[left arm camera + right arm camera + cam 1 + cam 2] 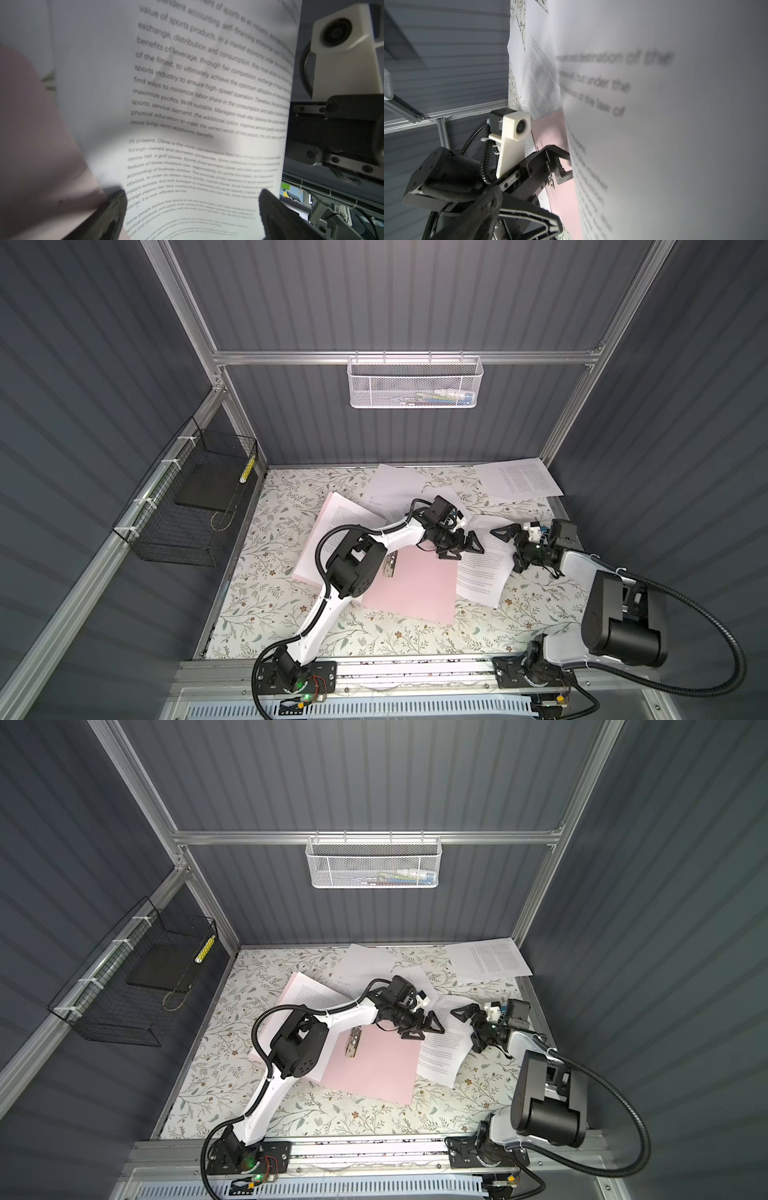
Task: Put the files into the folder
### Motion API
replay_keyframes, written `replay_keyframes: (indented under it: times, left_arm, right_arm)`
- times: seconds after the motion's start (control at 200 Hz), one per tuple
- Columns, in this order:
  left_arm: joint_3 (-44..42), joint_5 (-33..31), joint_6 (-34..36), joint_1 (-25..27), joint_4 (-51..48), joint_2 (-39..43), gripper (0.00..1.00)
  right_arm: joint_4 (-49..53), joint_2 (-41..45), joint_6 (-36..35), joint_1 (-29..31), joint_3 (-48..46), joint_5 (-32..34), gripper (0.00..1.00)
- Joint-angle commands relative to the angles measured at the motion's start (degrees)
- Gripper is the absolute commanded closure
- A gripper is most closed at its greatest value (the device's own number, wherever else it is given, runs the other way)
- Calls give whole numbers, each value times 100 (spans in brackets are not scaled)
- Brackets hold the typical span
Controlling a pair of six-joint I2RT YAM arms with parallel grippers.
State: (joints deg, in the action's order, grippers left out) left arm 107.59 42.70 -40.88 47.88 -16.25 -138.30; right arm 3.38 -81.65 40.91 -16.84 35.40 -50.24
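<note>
Hovering by one of the files [484, 572], lying just right of open folder [415, 589] at centre | left gripper [461, 551]: jaws apart, at sheet's left edge | right gripper [510, 549]: jaws apart, over its right side

We see the pink folder [411, 585] lying open. Printed white files [484, 568] lie scattered around it, one covering its left half.

Open pink folder [374, 1069] amid scattered white files [440, 1052]

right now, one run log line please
left gripper open | right gripper open | white printed paper sheet between them | pale pink rectangular folder open
</note>
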Motion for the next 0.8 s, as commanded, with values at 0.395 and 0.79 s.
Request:
replay_keyframes:
  times: [0.395,0.79]
  left_arm:
    - [-401,-246,139,-92,-458,-275,0]
    - [-512,-122,-26,-100,-175,-129,0]
  right_arm:
    - [380,1390,111,-8,-771,1182,20]
    - [648,2172,95,-11,-1213,1324,83]
